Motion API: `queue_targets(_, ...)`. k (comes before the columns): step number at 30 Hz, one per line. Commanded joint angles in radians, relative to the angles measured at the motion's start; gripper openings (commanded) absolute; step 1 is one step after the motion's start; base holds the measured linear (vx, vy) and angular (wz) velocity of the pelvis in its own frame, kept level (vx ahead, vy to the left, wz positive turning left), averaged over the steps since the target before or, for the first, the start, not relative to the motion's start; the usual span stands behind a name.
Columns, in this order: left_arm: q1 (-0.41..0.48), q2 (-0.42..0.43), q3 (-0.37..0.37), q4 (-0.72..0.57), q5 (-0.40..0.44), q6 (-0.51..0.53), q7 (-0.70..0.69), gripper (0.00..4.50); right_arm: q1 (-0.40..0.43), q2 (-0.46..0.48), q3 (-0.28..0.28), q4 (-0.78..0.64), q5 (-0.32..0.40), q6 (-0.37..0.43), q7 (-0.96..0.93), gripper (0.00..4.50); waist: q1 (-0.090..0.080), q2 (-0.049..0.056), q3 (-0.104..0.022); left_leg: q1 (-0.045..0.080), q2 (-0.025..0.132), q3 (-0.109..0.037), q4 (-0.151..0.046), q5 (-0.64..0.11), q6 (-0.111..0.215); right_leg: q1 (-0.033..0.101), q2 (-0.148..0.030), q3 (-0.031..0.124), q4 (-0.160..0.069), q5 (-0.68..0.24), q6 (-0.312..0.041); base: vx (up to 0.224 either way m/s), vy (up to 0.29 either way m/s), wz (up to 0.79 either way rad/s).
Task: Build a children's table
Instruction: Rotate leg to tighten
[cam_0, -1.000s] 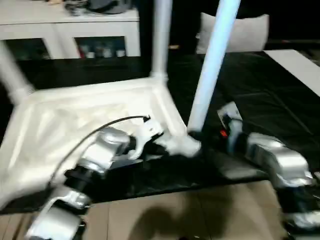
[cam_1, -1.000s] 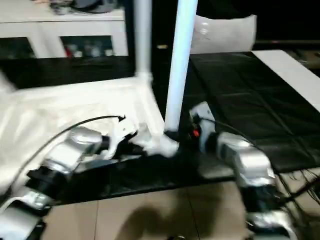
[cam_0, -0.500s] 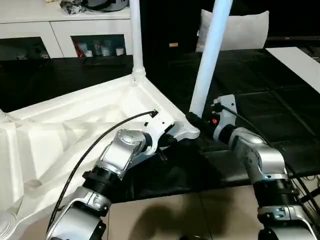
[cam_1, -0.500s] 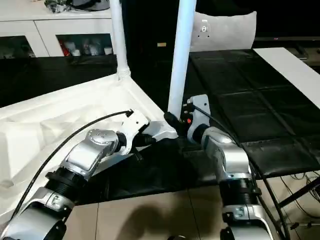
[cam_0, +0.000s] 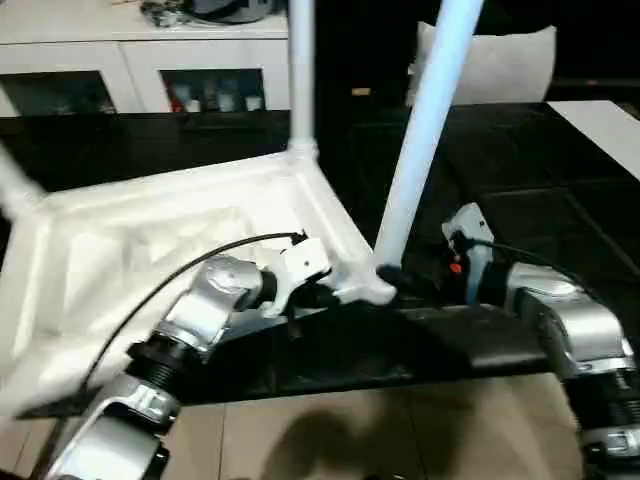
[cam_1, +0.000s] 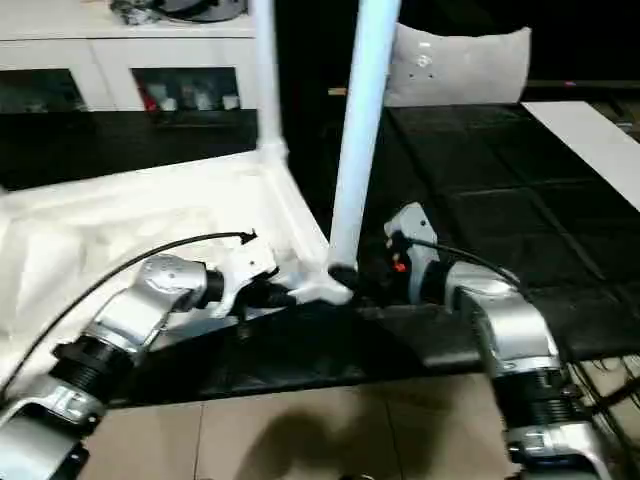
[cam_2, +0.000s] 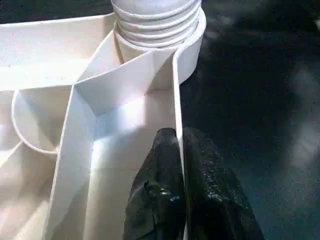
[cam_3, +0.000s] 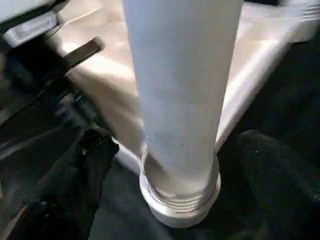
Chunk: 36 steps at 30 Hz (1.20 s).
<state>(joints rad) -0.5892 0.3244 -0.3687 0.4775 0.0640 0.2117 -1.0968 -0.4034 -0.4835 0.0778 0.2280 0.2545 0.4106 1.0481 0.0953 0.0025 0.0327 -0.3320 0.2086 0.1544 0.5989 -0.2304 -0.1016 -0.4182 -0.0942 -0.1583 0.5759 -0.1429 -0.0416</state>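
Surface: black-covered work table (cam_0: 560, 200), white cabinet (cam_0: 130, 60) behind.
Tabletop (cam_0: 150, 240): upside down on the work table, ribs up.
Left gripper (cam_2: 179, 150): pinched shut on tabletop rim, near the corner socket.
Near-corner leg (cam_0: 425, 130): standing in its socket, threads visible at base.
Right gripper (cam_3: 175, 165): fingers spread wide either side of that leg, not clamping.
Progress: three legs visible upright; fourth corner not visible, can't tell.

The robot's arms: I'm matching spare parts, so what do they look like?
Both forearms are rounded silver metal with black ribbed joint rings. The left arm carries a looping black cable and a white wrist block; the right arm shows a red mark. Fingers are textured black.
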Motion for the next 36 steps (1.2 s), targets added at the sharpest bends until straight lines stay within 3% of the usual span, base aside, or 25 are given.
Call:
queue_targets(1, -0.024, 0.008, -0.039, -0.011, -0.010, -0.057, -0.084, 0.00, 0.001, -0.022, 0.012, -0.019, 0.024, -0.010, 0.065, 4.30, 0.000, -0.008, -0.062, -0.014, 0.021, 0.007, -0.065, -0.061, 0.105, 0.077, -0.059, 0.063, -0.066, -0.316, -0.102, 0.000, 0.000, 0.00)
queue_targets(7, -0.033, 0.060, -0.090, -0.005, -0.017, -0.133, -0.247, 0.00, -0.013, -0.068, 0.046, 0.011, 0.042, -0.043, 0.210, 4.05, 0.015, -0.010, -0.061, -0.013, 0.023, 0.010, -0.064, -0.059, 0.102, 0.076, -0.060, 0.064, -0.062, -0.309, -0.115, 0.000, 0.000, 0.00)
queue_targets(10, -0.043, 0.074, -0.110, 0.005, -0.010, -0.164, -0.300, 0.00, -0.014, -0.086, 0.062, -0.004, 0.060, -0.029, 0.273, 3.62, 0.020, -0.010, -0.062, -0.013, 0.023, 0.010, -0.065, -0.063, 0.096, 0.076, -0.060, 0.064, -0.063, -0.322, -0.110, 0.000, 0.000, 0.00)
queue_targets(13, -0.048, 0.078, -0.117, 0.011, -0.009, -0.176, -0.321, 0.00, -0.014, -0.092, 0.073, -0.007, 0.061, -0.037, 0.296, 3.54, 0.020, -0.012, -0.061, -0.015, 0.023, 0.010, -0.064, -0.066, 0.093, 0.077, -0.059, 0.063, -0.064, -0.330, -0.103, 0.000, 0.000, 0.00)
queue_targets(14, -0.048, 0.078, -0.117, 0.011, -0.009, -0.177, -0.322, 0.00, -0.013, -0.092, 0.074, -0.007, 0.060, -0.037, 0.297, 3.27, 0.021, -0.013, -0.062, -0.014, 0.023, 0.011, -0.064, -0.065, 0.091, 0.077, -0.059, 0.063, -0.063, -0.331, -0.102, 0.000, 0.000, 0.00)
queue_targets(24, -0.052, 0.069, -0.121, 0.023, -0.017, -0.187, -0.335, 0.00, 0.008, -0.104, 0.105, -0.036, 0.085, 0.005, 0.356, 2.42, 0.025, -0.014, -0.063, -0.016, 0.022, 0.011, -0.063, -0.055, 0.086, 0.077, -0.059, 0.062, -0.065, -0.343, -0.088, 0.000, 0.000, 0.00)
queue_targets(32, -0.035, 0.053, -0.098, 0.009, -0.050, -0.110, -0.321, 0.00, 0.029, -0.074, 0.078, -0.072, 0.126, 0.057, 0.324, 2.03, 0.029, -0.015, -0.063, -0.016, 0.020, 0.011, -0.063, -0.044, 0.081, 0.078, -0.059, 0.062, -0.065, -0.344, -0.083, 0.000, 0.000, 0.00)
queue_targets(36, -0.034, 0.023, -0.071, -0.002, -0.033, 0.000, -0.210, 0.00, 0.017, 0.013, 0.022, -0.096, 0.129, 0.132, 0.133, 2.02, 0.018, -0.013, -0.059, -0.016, 0.015, 0.010, -0.065, -0.070, 0.061, 0.077, -0.057, 0.057, -0.075, -0.395, -0.063, 0.000, 0.000, 0.00)
